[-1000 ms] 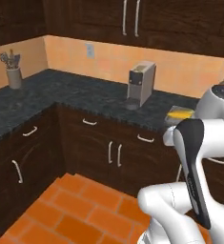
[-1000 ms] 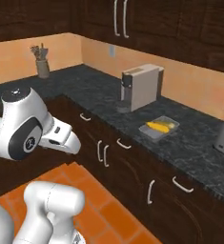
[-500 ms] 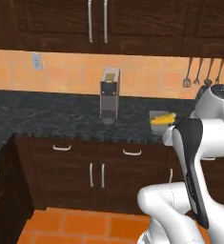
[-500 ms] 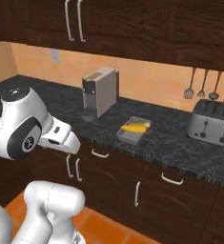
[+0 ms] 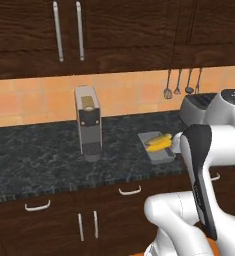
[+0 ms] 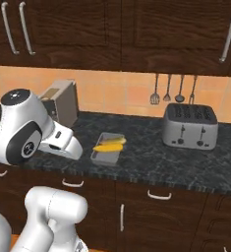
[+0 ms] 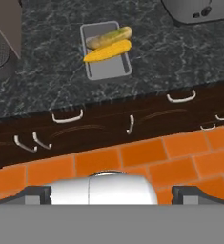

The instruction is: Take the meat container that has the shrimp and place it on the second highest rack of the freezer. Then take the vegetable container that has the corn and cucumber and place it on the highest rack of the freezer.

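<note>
The vegetable container (image 7: 106, 65) is a shallow grey tray on the dark counter, in front of me and well below the hand. In it the bright yellow corn (image 7: 107, 51) lies beside the duller green cucumber (image 7: 108, 37). The base views show the same vegetable container (image 5: 157, 148) (image 6: 106, 151) between a coffee machine and a toaster. My gripper (image 7: 111, 194) hangs high over the orange floor, short of the counter edge, open wide with nothing between its fingertips (image 7: 37, 194). The meat container with the shrimp, the freezer and its racks are out of view.
A tall grey coffee machine (image 5: 88, 122) stands left of the tray and a steel toaster (image 6: 189, 126) to its right. Utensils (image 6: 173, 91) hang on the backsplash under dark wall cabinets. Below the counter are dark cabinet doors with handles (image 7: 66, 116) and orange tiles (image 7: 147, 157).
The whole picture has slid left: the base has moved rightward along the counter, bringing the tray nearer and the toaster into sight. The gripper has stayed open.
</note>
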